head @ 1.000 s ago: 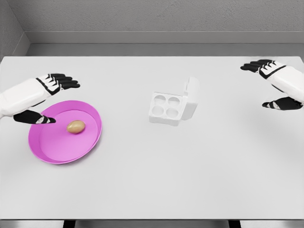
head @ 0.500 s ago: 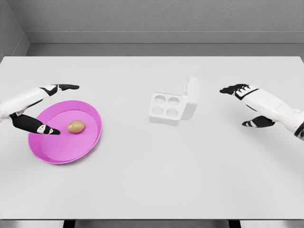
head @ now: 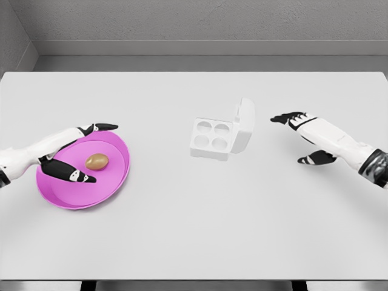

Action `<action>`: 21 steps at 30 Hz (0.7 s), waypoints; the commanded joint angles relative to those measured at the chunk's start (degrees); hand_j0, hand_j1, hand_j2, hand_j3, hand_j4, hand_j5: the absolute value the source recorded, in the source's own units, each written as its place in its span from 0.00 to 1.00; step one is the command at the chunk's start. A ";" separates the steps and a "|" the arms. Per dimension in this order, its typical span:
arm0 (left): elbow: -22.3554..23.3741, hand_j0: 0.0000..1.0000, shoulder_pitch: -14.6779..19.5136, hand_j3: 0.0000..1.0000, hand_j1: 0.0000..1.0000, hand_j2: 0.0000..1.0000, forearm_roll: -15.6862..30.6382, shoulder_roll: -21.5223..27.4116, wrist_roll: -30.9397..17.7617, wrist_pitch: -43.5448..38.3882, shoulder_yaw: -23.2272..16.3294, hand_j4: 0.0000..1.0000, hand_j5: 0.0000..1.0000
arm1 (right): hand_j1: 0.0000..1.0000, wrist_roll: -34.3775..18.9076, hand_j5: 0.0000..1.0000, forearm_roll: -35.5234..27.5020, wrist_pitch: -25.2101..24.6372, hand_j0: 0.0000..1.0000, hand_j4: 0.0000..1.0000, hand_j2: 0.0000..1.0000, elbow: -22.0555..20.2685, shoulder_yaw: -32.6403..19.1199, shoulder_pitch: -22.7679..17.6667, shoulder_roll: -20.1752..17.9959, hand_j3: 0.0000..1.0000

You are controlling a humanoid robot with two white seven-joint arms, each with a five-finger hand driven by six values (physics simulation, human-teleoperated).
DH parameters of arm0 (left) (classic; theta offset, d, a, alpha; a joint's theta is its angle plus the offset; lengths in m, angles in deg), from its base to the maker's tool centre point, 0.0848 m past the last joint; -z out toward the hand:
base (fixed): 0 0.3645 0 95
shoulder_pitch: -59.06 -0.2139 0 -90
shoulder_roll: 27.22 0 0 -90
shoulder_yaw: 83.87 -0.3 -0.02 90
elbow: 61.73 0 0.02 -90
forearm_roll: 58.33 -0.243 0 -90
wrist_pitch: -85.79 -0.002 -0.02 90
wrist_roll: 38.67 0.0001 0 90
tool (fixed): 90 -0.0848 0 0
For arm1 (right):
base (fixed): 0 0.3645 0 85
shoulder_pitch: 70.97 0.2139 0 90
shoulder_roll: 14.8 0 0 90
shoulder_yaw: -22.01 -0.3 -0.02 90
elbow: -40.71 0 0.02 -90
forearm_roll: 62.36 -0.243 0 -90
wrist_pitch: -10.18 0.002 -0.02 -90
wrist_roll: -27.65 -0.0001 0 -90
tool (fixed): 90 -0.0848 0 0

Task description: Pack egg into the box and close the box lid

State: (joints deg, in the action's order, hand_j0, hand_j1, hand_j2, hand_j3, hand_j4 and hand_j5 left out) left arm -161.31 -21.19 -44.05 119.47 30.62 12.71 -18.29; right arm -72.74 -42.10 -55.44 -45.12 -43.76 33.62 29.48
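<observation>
My left hand (head: pixel 76 154) is spread wide, the egg (head: pixel 97 161) lying between thumb and fingers on the pink plate (head: pixel 66 197), apparently untouched, long axis across my view; right hand (head: pixel 303 136) open beside the egg box (head: pixel 219 136).

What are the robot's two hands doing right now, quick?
Left hand: open, fingers spread around the egg on the pink plate, holding nothing.
Right hand: open, beside the egg box, holding nothing.
</observation>
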 commanded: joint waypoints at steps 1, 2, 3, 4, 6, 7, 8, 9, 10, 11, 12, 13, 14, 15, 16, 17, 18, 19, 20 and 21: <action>0.18 0.94 0.00 0.94 0.94 0.94 -0.21 -0.27 0.05 -0.57 -0.54 0.94 0.94 | 1.00 0.02 1.00 0.40 0.05 1.00 1.00 1.00 0.31 0.28 -0.09 0.54 1.00; 0.35 0.94 0.00 0.94 0.94 0.94 -0.92 -0.88 0.05 -0.57 -0.45 0.94 0.94 | 1.00 0.02 1.00 0.40 0.13 1.00 1.00 1.00 0.31 0.37 0.00 0.54 1.00; 1.14 0.94 0.00 0.94 0.94 0.94 -1.44 -1.59 0.05 -0.57 -0.54 0.94 0.94 | 1.00 0.02 1.00 0.40 0.13 1.00 1.00 1.00 0.31 0.81 0.00 0.81 1.00; 2.37 0.94 0.09 0.94 0.94 0.94 -2.67 -2.64 0.05 -0.57 -0.54 0.94 0.94 | 1.00 0.02 1.00 0.40 0.13 1.00 1.00 1.00 0.40 1.07 0.00 0.89 1.00; 3.34 0.90 0.35 0.90 0.90 0.90 -5.57 -3.34 0.05 -0.57 -0.45 0.90 0.90 | 1.00 0.02 1.00 0.40 0.13 1.00 1.00 1.00 1.19 1.16 0.09 0.98 1.00; 3.43 0.90 0.35 0.90 0.90 0.90 -7.68 -4.75 0.05 -0.57 -0.02 0.90 0.90 | 1.00 0.11 1.00 0.40 0.22 1.00 1.00 1.00 1.37 1.16 0.09 1.24 1.00; 3.60 0.90 0.44 0.90 0.90 0.90 -9.53 -5.72 0.05 -0.57 0.25 0.90 0.90 | 1.00 0.02 1.00 0.49 0.22 1.00 1.00 1.00 1.98 1.16 0.79 1.33 1.00; 4.48 0.90 0.53 0.90 0.90 0.90 -10.23 -5.89 0.05 -0.48 0.25 0.90 0.90 | 1.00 0.02 1.00 0.49 0.22 1.00 1.00 1.00 2.07 1.51 0.79 1.60 1.00; 4.83 0.90 0.62 0.90 0.90 0.90 -10.50 -5.98 0.05 -0.48 0.69 0.90 0.90 | 1.00 0.02 1.00 0.58 0.31 1.00 1.00 1.00 2.25 1.51 0.88 1.77 1.00; 5.19 0.89 0.62 0.89 0.89 0.89 -10.50 -6.59 0.05 -0.48 0.95 0.89 0.89 | 1.00 0.02 1.00 0.58 0.40 1.00 1.00 1.00 2.34 1.51 0.88 1.77 1.00; 5.89 0.87 0.62 0.87 0.87 0.87 -10.50 -6.68 0.05 -0.48 0.87 0.87 0.87 | 1.00 0.02 1.00 0.49 0.40 1.00 1.00 1.00 2.34 1.51 0.88 1.77 1.00; 6.15 0.82 0.62 0.82 0.82 0.82 -10.50 -6.68 0.05 -0.48 0.86 0.82 0.82 | 1.00 0.02 1.00 0.58 0.40 1.00 1.00 1.00 2.34 1.51 0.88 1.68 1.00; 6.77 0.78 0.62 0.78 0.78 0.78 -10.76 -6.77 -0.03 -0.48 0.78 0.78 0.78 | 1.00 0.02 1.00 0.49 0.40 1.00 1.00 1.00 2.25 1.51 0.88 1.68 1.00; 6.94 0.78 0.62 0.78 0.78 0.78 -12.42 -7.65 0.05 -0.48 0.95 0.78 0.78 | 1.00 0.02 1.00 0.58 0.40 1.00 1.00 1.00 2.34 1.51 0.79 1.68 1.00; 7.38 0.77 0.62 0.77 0.77 0.77 -13.14 -8.62 0.05 -0.48 1.39 0.77 0.77 | 1.00 0.02 1.00 0.49 0.31 1.00 1.00 1.00 2.34 1.51 0.88 1.68 1.00; 7.38 0.77 0.62 0.77 0.77 0.77 -13.22 -8.71 -0.03 -0.48 1.48 0.77 0.77 | 1.00 0.02 1.00 0.49 0.40 1.00 1.00 1.00 2.25 1.51 0.79 1.68 1.00; 7.47 0.77 0.53 0.77 0.77 0.77 -13.31 -8.71 -0.03 -0.48 1.48 0.77 0.77 | 1.00 0.02 1.00 0.49 0.31 1.00 1.00 1.00 2.16 1.51 0.79 1.68 1.00; 7.47 0.77 0.44 0.77 0.77 0.77 -13.31 -8.62 -0.03 -0.48 1.57 0.77 0.77 | 1.00 0.02 1.00 0.49 0.31 1.00 1.00 1.00 2.07 1.51 0.79 1.68 1.00; 7.47 0.78 0.44 0.78 0.78 0.78 -13.31 -8.62 0.05 -0.48 1.57 0.78 0.78 | 1.00 0.02 1.00 0.49 0.31 1.00 1.00 1.00 2.07 1.51 0.79 1.68 1.00; 7.38 0.78 0.35 0.78 0.78 0.78 -13.31 -8.62 -0.03 -0.48 1.57 0.78 0.78 | 1.00 0.02 1.00 0.49 0.31 1.00 1.00 1.00 2.07 1.51 0.79 1.68 1.00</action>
State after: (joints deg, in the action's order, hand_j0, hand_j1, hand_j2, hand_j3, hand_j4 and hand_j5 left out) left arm -154.03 -20.92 -57.33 111.03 30.62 12.27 -16.84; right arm -72.76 -41.31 -55.07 -43.00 -42.23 34.50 31.22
